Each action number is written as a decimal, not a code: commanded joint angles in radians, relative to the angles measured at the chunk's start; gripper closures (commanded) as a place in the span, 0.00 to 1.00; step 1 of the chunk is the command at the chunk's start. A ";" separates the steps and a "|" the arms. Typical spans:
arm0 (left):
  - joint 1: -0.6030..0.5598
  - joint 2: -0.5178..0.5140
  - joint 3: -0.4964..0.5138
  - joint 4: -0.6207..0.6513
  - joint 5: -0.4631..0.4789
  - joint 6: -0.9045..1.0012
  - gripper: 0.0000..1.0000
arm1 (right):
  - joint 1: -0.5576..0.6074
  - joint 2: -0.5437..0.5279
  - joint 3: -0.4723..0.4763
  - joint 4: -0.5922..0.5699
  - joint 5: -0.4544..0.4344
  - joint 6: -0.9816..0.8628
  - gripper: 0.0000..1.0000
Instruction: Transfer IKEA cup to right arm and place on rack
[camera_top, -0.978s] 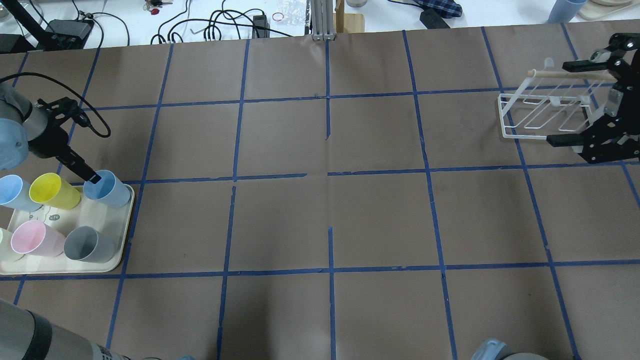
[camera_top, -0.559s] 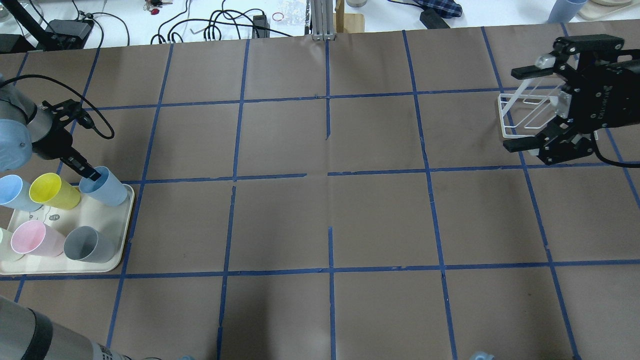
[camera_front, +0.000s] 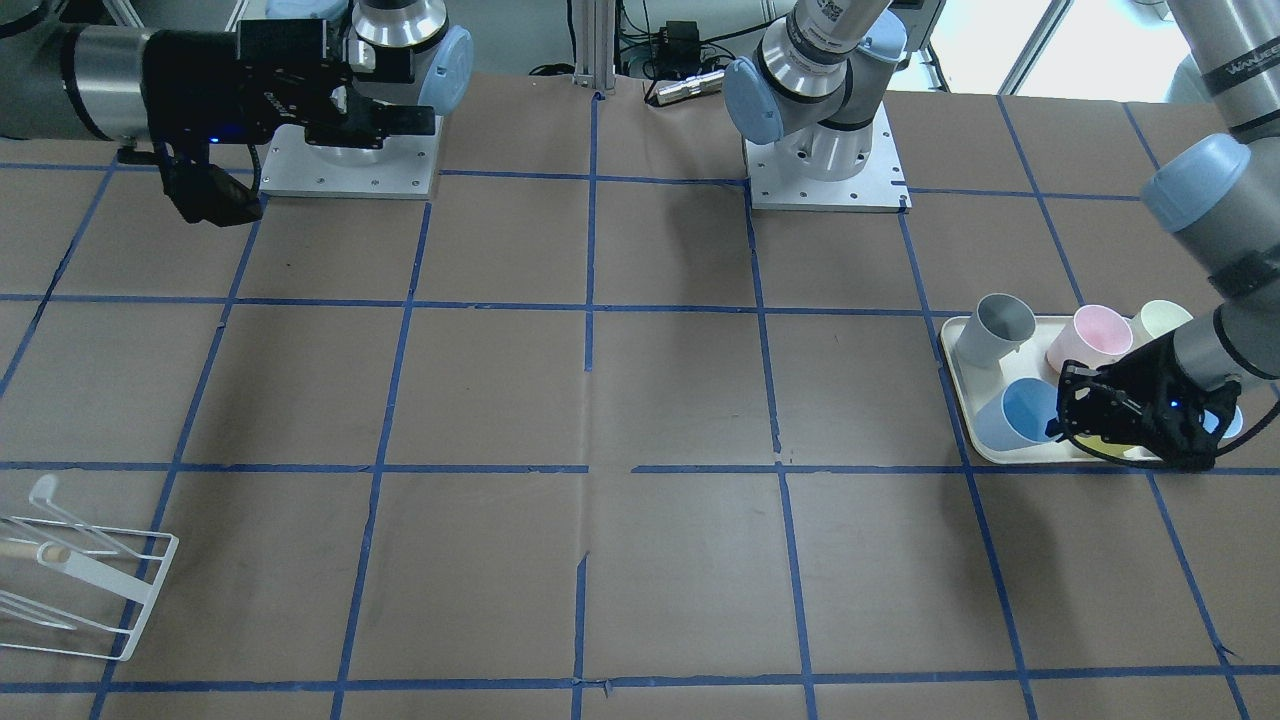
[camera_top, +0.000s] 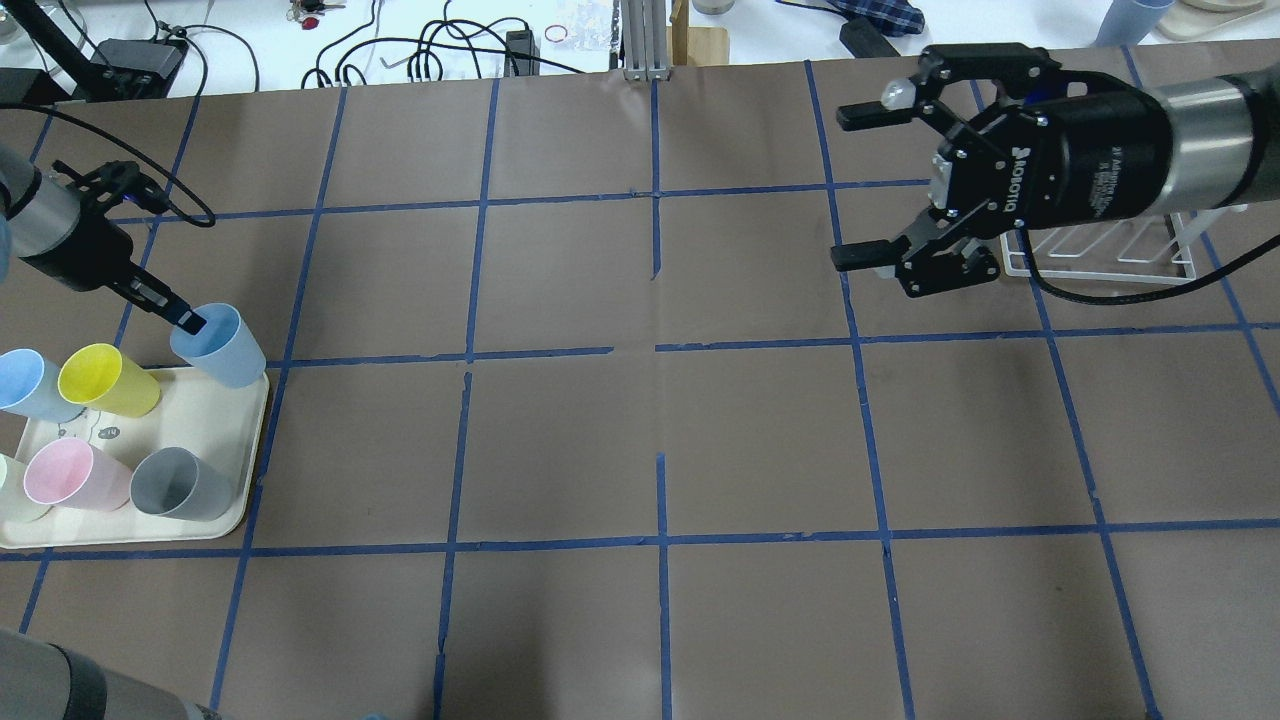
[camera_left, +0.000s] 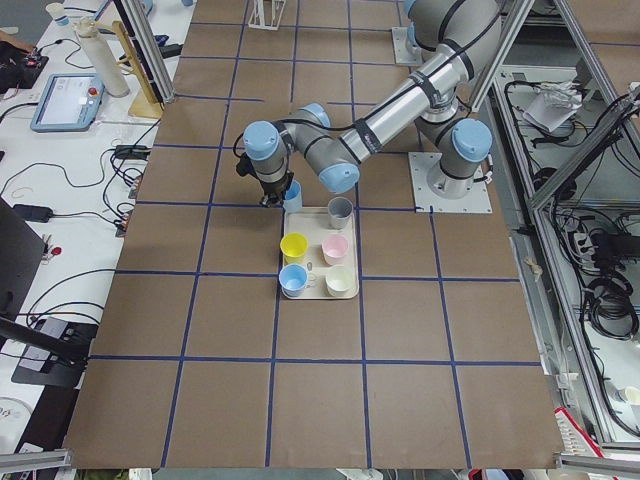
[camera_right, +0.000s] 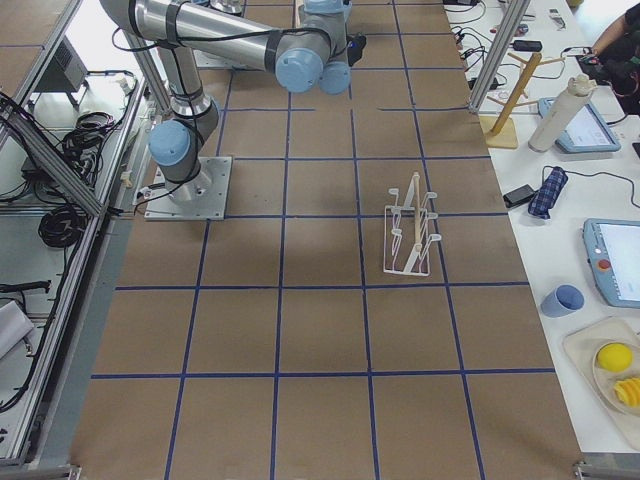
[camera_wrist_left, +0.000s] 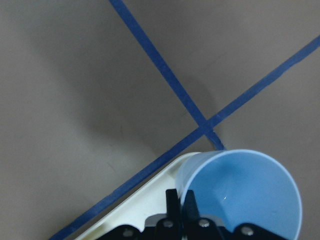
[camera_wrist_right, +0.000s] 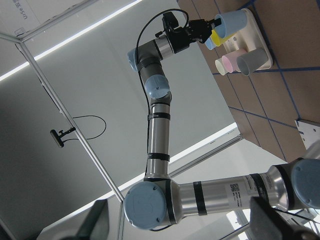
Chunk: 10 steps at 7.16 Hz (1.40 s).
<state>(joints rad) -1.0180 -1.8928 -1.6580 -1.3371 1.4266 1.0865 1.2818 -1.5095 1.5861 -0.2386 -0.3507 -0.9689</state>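
Two grippers show. Left gripper (camera_top: 186, 320) clamps the rim of the pale-blue IKEA cup (camera_top: 222, 347), one finger inside and one outside. The cup is tilted and held over the far corner of the cream tray (camera_top: 212, 420). Right gripper (camera_top: 845, 188) holds nothing, fingers spread wide and pointing sideways above the table, near the white wire rack (camera_top: 1095, 262).
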 joint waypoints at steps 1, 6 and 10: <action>-0.005 0.037 0.146 -0.356 -0.180 -0.180 1.00 | 0.088 0.000 0.000 0.001 0.110 -0.028 0.00; -0.101 0.096 0.181 -1.022 -0.785 -0.376 1.00 | 0.108 -0.020 -0.005 0.010 0.107 -0.062 0.00; -0.273 0.147 0.091 -1.179 -1.188 -0.373 1.00 | 0.116 -0.028 -0.012 0.013 0.114 -0.071 0.00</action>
<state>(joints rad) -1.2426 -1.7662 -1.5281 -2.4899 0.3531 0.7112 1.3965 -1.5406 1.5761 -0.2260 -0.2431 -1.0449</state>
